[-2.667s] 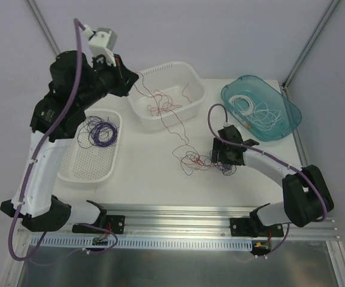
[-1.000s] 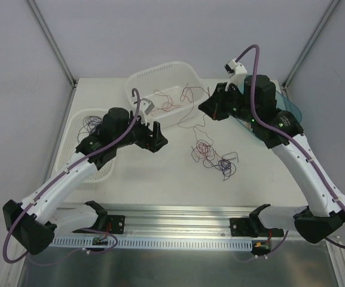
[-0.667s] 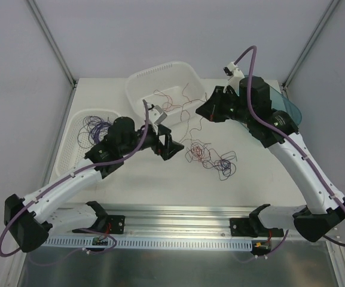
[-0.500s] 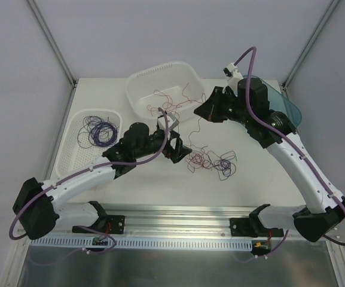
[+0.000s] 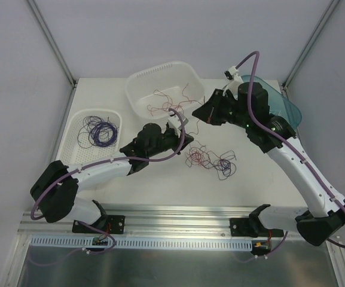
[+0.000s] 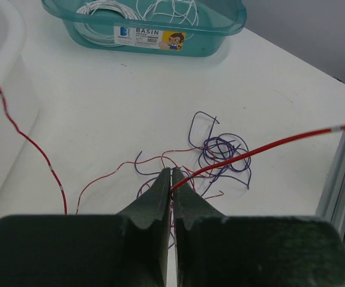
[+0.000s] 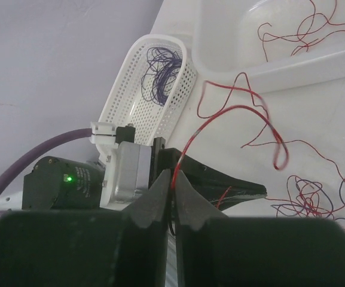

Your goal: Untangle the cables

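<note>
Part of the job looked done. Loose purple cables point(image 5: 100, 130) were laid in the flat white holed tray point(image 5: 79, 164) left of the deep white plastic tub point(image 5: 137, 109). Loose red cables point(image 5: 167, 101) were laid inside that tub, and white cables point(image 6: 160, 8) were coiled in the see-through blue-green basin point(image 6: 214, 42) to its right. A small knot of red and purple cables point(image 5: 211, 160) was left on the white table point(image 5: 160, 185) just in front of the tub, not yet pulled apart. The left gripper point(image 5: 186, 139) was shut tight on a thin red cable point(image 6: 262, 149) beside that knot. The right gripper point(image 5: 204, 113), near the tub's front right corner, was pinched on a stretch of red cable point(image 7: 191, 139). Both pinches were shown clearly only by the wrist views. From above, the white cables were hidden by the right arm point(image 5: 292, 161). Whether one cable was held by both could not be told.
</note>
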